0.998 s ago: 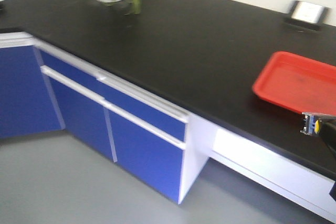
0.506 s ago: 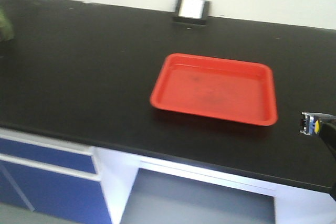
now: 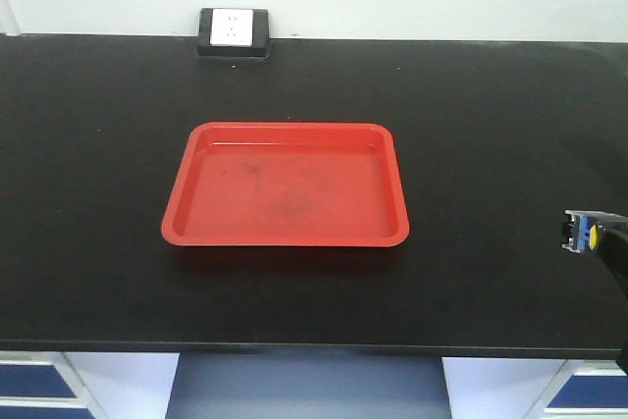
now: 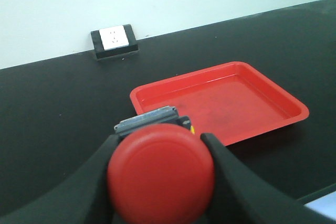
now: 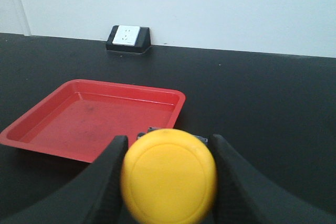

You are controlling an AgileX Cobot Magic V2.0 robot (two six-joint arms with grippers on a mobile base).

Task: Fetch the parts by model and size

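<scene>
The left gripper (image 4: 160, 142) is closed on the red switch (image 4: 160, 174): the round cap is pinched between two dark fingers and faces the wrist camera, so the long axis runs along the fingers and the square base points ahead toward the red tray (image 4: 185, 79) and the wall. The right gripper (image 5: 169, 140) is clamped the same way on the yellow switch (image 5: 168, 174), cap turned to its camera and base pointed ahead. Both switches are held over the front part of the black counter (image 3: 491, 125), short of the tray, and a socket (image 3: 234, 30) is seen at the wall behind.
</scene>
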